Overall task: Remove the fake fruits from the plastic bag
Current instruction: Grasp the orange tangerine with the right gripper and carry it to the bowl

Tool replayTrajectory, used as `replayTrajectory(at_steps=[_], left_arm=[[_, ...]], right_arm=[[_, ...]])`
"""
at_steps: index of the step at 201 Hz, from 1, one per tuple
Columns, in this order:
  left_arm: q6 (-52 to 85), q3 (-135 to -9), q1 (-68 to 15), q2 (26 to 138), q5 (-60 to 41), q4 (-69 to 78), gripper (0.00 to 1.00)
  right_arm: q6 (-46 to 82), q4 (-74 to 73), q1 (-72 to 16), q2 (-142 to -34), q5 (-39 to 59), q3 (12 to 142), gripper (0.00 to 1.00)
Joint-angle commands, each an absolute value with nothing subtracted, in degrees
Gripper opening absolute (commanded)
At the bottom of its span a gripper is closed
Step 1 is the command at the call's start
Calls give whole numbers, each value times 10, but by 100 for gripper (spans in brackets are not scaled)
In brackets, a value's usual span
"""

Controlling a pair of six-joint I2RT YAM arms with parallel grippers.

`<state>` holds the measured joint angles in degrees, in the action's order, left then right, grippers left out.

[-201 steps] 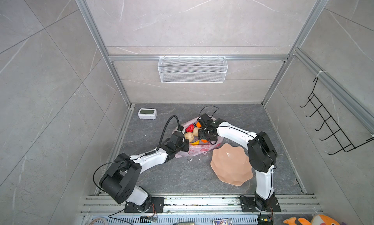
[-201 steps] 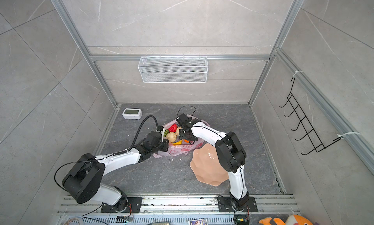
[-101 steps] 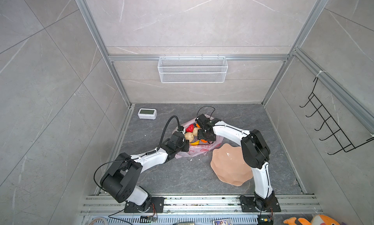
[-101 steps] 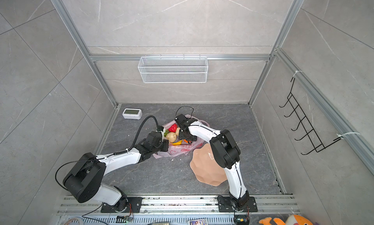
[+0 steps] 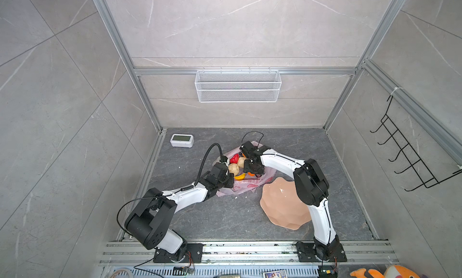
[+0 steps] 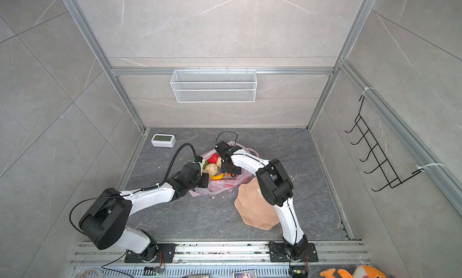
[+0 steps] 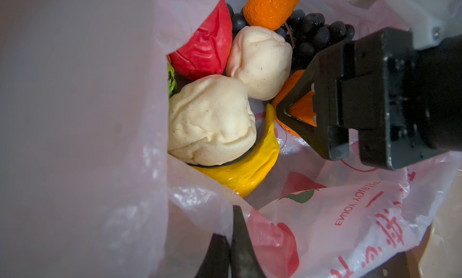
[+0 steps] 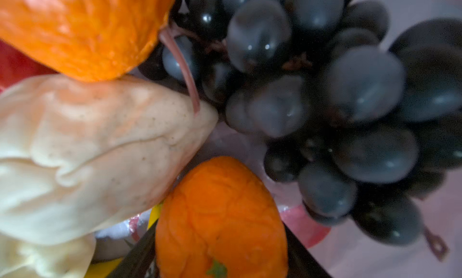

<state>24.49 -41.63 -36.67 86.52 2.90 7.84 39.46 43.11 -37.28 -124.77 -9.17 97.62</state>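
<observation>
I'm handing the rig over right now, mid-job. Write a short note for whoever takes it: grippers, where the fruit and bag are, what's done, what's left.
Left gripper: shut on the plastic bag at its edge, apparently holding the mouth open.
Right gripper: inside the bag, jaws either side of an orange; a firm grip cannot be confirmed.
Things: the bag lies beside the pink dish. Red apple, cream lumps, banana, grape bunch, second orange and green ball are all inside it.
Done: no fruit shows outside the bag.
Left: lift this orange out, then the rest.
</observation>
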Motion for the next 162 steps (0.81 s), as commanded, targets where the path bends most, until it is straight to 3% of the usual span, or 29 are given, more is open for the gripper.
replayTrajectory(at_steps=[1,94,162], left_arm=[[250,-432,-366,865,26,91,0],[250,-432,-366,865,25,90,0],[247,-432,-366,862,31,89,0]], right_arm=[[395,445,-372,-1224,-88,977,63],[363,448,-376,-1095,-57,925,62],[335,500,-377,-917,-85,808,62]])
